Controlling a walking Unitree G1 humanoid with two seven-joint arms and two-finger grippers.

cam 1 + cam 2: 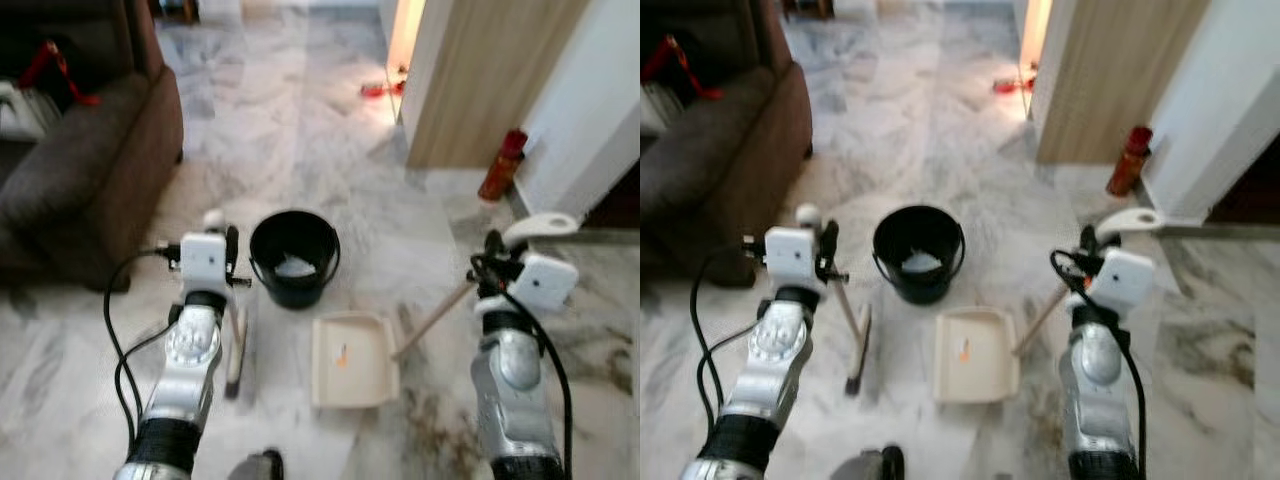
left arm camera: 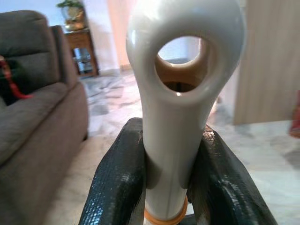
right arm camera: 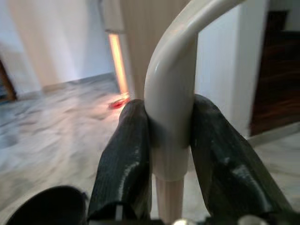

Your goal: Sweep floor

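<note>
White broom handle (image 2: pixel 173 122) stands near upright, clenched in left hand (image 2: pixel 173 187); right hand (image 3: pixel 171 154) grips dustpan handle (image 3: pixel 171 93)

Right gripper (image 3: pixel 169 140) clamped on cream curved dustpan handle (image 3: pixel 171 89), marble floor (image 3: pixel 56 117) beyond, black bucket rim (image 3: pixel 47 206) partly visible

two silver arms with white wrist boxes, looping black cables and textured black fingers (image 2: pixel 117 187).
</note>
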